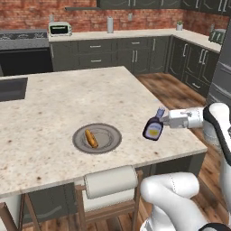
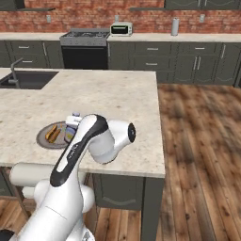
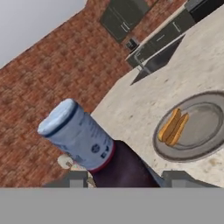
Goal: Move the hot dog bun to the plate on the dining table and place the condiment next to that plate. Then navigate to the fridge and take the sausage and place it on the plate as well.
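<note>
- The gripper [image 1: 163, 121] is closed around the neck of the sauce bottle [image 1: 153, 128] and holds it tilted in the air, over the table [image 1: 54, 99] near its front right corner.
- The bun [image 1: 91, 138] already lies on the plate [image 1: 113, 135], near the table's front edge.
- I think the next move is to set the bottle down upright, just beside the plate.
- The bottle is dark and smooth, with a pale cap. The plate is round and grey. The table top is speckled stone.

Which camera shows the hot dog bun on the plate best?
The hand view: the hot dog bun is large and unobstructed on the plate. In the left base view it is small but clear. In the right base view it is small but in full view, left of the arm.
</note>
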Motion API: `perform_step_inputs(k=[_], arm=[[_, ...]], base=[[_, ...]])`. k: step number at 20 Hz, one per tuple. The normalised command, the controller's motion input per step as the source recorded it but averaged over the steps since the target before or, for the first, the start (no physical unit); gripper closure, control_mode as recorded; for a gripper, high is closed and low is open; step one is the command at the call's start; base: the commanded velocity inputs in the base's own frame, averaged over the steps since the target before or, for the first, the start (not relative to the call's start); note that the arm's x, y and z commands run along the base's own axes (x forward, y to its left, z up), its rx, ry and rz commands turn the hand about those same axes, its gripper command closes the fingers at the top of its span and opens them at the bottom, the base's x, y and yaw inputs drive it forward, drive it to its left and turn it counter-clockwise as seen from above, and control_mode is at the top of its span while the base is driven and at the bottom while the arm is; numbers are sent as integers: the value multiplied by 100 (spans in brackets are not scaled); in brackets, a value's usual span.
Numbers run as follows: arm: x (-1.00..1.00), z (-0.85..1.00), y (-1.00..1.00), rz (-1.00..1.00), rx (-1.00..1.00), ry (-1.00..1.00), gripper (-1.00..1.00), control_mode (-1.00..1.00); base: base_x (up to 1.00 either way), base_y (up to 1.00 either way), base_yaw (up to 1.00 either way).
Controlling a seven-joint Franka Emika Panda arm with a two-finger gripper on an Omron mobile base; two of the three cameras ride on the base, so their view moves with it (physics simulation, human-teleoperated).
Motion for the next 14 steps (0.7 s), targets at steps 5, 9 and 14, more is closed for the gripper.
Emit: perform_step_inputs(k=[5, 9, 14], arm=[[96, -44, 0, -10, -19, -13, 100, -100], [97, -46, 1, -6, -22, 0, 100, -100], [68, -55, 0, 0, -5, 2, 100, -100]], base=[[0, 0, 0], [0, 0, 0], [0, 0, 0]])
